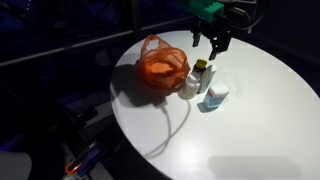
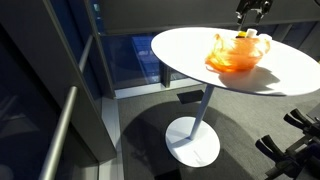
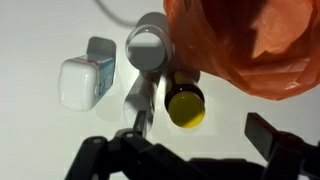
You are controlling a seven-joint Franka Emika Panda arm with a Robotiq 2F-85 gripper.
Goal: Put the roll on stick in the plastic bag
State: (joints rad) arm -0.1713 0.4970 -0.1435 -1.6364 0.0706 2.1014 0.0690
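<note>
Round white table (image 1: 260, 120) in a dim room, carrying one orange plastic bag (image 1: 160, 65) left of centre and four small containers just beside it: one roll on stick (image 3: 146, 48), one yellow-capped bottle (image 3: 185, 108), one white bottle, one white-and-blue container (image 3: 85, 80); one gripper (image 1: 212, 42) hangs above them, jaws wide apart, holding nothing.

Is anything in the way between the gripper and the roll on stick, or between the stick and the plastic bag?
Nothing visible lies between the open gripper and the roll on stick below it. The yellow-capped bottle and squat white-and-blue container crowd its sides. The plastic bag sits near it, the yellow-capped bottle and the white bottle between.
</note>
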